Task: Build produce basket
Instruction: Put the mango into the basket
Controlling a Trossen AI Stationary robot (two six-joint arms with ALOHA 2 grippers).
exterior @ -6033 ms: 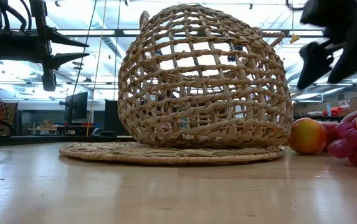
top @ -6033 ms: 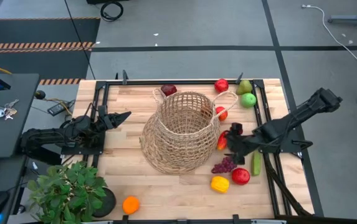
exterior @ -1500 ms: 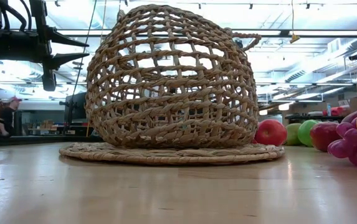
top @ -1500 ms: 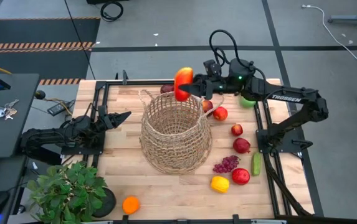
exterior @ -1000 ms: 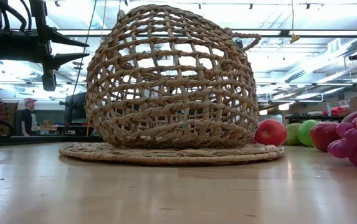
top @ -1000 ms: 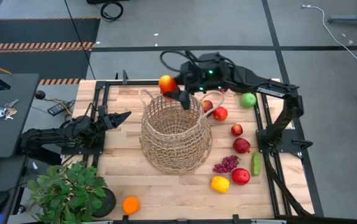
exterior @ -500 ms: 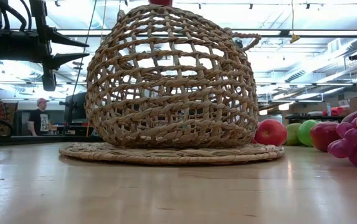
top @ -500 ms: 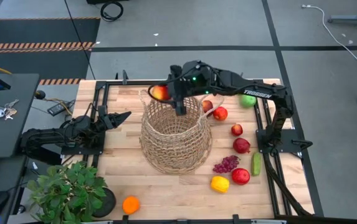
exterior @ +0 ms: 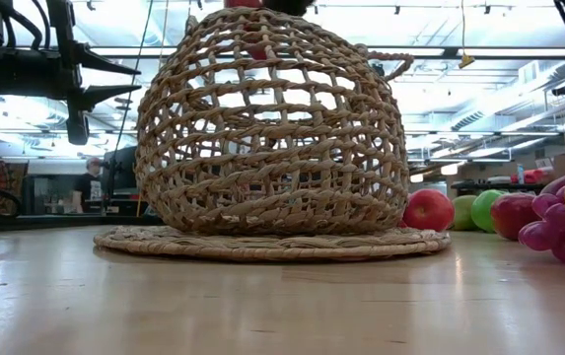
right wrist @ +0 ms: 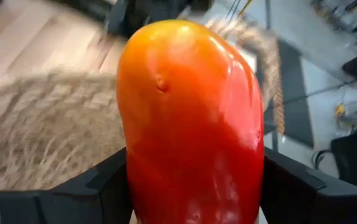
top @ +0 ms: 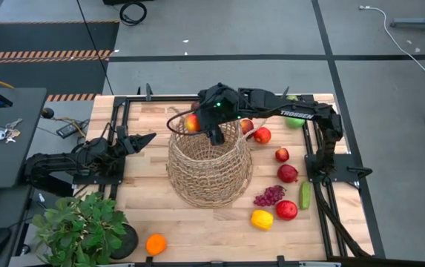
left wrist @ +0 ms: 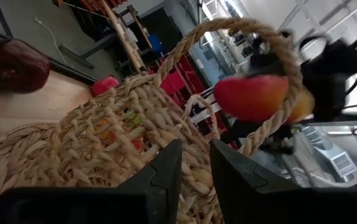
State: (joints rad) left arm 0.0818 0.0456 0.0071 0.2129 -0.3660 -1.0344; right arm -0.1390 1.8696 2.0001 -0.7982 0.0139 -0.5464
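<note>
The tan wicker basket (top: 211,159) stands upright at mid-table on a flat woven mat (exterior: 272,243). My right gripper (top: 196,124) reaches over its far-left rim, shut on a red-orange mango (top: 190,122). The mango fills the right wrist view (right wrist: 190,118). In the left wrist view it (left wrist: 253,96) shows behind a loop handle (left wrist: 281,59). My left gripper (top: 150,137) waits, slightly open, left of the basket. More produce lies on the table right of the basket. My right gripper pinches the mango between its two fingers (right wrist: 113,186), one on each long side (right wrist: 134,155). The fingers come from the table's right, slanting down. The mango is lifted clear, above the basket's far-left rim.
Right of the basket lie red apples (top: 262,135) (top: 288,173), grapes (top: 268,196), a cucumber (top: 305,195), a yellow pepper (top: 261,219) and a green apple (top: 295,119). An orange (top: 155,243) and a potted plant (top: 82,226) sit near-left. A dark red apple (left wrist: 13,65) lies behind the basket.
My right gripper, still shut on the mango, has swung from above the far edge toward the near-left and come down to the basket's far-left rim. In the low view the gripper has just come in at the top. The basket has stayed put.
</note>
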